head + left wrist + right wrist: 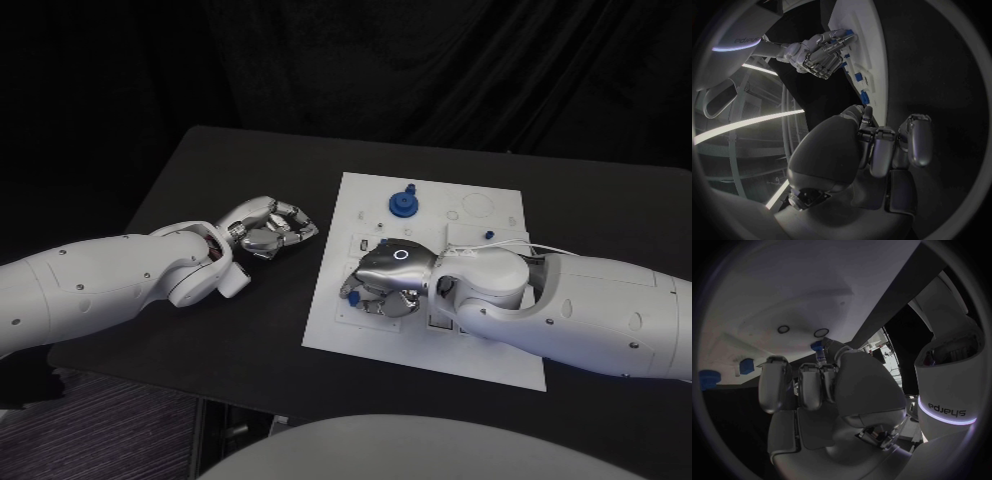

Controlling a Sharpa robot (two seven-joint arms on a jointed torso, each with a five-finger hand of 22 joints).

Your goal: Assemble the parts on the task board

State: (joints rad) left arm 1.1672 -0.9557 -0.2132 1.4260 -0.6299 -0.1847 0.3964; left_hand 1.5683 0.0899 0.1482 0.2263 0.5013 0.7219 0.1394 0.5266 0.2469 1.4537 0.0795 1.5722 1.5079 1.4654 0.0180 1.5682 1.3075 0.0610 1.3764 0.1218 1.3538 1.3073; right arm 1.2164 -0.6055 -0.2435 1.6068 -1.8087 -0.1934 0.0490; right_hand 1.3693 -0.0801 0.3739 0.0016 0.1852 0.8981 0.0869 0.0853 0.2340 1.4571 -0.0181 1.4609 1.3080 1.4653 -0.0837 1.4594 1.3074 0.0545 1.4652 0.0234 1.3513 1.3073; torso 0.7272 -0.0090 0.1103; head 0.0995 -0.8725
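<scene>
The white rectangular task board (498, 350) lies flat in the middle of the black table (216, 170), and the robot's silver right hand (387, 280) is pressed down over the board's near-left portion, fingers curled in. In the right wrist view a small blue plastic part (817, 346) sits at the fingertips, seemingly pinched between thumb and finger against the board, though whether it is fully gripped cannot be told for certain. The silver left hand (271, 228) hovers above the table just beside the board's left edge, fingers curled into a loose fist with nothing in them. A round blue knob-like part (402, 203) stands upright in the board's far section, well apart from the working hand. Such pieces look small, light and rigid, likely smooth enough to slip, so a fingertip pinch on the sides, kept square to the socket, seems the soundest hold; the thin board itself may shift if pushed sideways.
</scene>
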